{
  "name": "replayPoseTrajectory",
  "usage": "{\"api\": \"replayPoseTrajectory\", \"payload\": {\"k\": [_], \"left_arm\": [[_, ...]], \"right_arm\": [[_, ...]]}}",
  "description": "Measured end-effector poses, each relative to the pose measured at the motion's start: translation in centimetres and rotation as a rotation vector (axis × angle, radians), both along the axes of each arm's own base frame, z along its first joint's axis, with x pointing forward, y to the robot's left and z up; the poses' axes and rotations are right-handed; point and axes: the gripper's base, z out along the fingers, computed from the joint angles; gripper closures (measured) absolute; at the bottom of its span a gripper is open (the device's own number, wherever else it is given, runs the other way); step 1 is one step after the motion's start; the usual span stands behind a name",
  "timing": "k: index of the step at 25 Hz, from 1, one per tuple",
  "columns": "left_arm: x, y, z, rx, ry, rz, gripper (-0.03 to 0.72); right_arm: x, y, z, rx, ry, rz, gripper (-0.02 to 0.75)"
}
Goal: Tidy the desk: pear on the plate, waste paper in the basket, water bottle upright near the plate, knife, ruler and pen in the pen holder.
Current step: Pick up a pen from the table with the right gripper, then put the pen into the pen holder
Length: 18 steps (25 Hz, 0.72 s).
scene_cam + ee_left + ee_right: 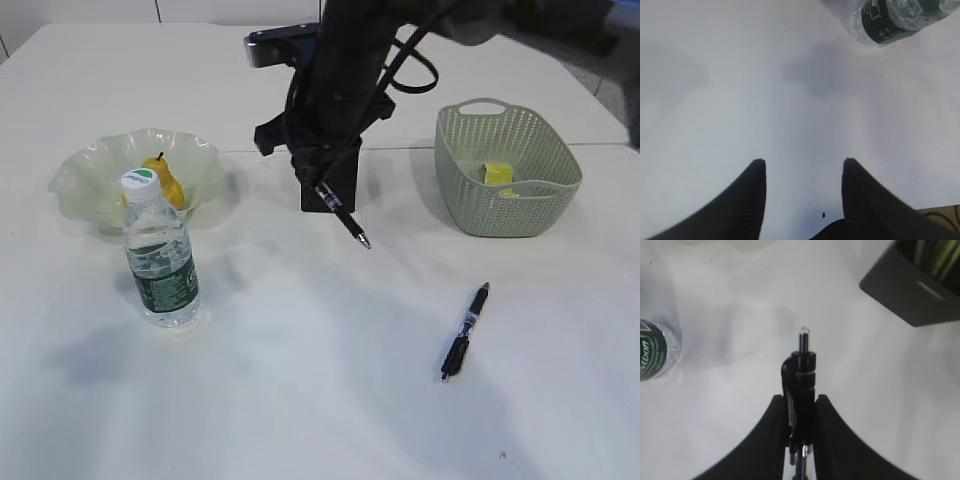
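Fingers: right gripper (801, 405) pinches a black pen (343, 213); left gripper (802, 172) hangs open, empty.
Pen: I see it slanting tip-down, just before the pen holder (330, 190).
Second pen (465, 331): lies well forward of the pen holder.

Bright, even light on the white desk (320, 400); soft grey shadows, wrist views blurred, black gripper fingers (752, 200) out of focus

left gripper (802, 172) jaws apart; right gripper (800, 405) jaws clamped.
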Motion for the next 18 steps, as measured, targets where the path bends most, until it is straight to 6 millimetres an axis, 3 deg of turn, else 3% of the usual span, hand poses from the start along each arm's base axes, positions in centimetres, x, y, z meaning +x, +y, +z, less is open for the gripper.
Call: {"api": "replayPoseTrajectory", "payload": {"k": [11, 18], "left_arm": [[-0.2, 0.0, -0.1, -0.002, 0.022, -0.005, 0.340], [-0.3, -0.1, -0.1, -0.003, 0.037, -0.009, 0.340]], "right_arm": [[-4.6, -6.3, 3.4, -0.031, 0.062, -0.081, 0.643], [-7.7, -9.2, 2.5, -0.073, 0.146, -0.104, 0.643]]}}
